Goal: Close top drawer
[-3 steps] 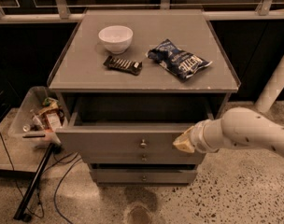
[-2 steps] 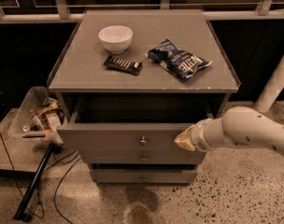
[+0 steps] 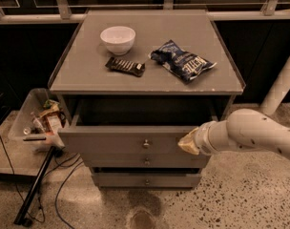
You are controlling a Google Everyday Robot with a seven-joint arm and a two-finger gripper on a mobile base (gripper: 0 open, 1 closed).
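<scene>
The top drawer (image 3: 116, 140) is pulled out, and its inside is dark. The gripper (image 3: 188, 143) is at the right end of its front. I cannot tell if it is spread or closed.

You had three drawers here: one top drawer (image 3: 111, 140) and two lower drawers (image 3: 116, 161), with three round knobs (image 3: 146, 143), one apiece. On the cabinet (image 3: 88, 75) lay one white bowl (image 3: 118, 38), one snack bar (image 3: 125, 66) and one chip bag (image 3: 182, 61). One gripper (image 3: 188, 143) sat at the top drawer's right front.
</scene>
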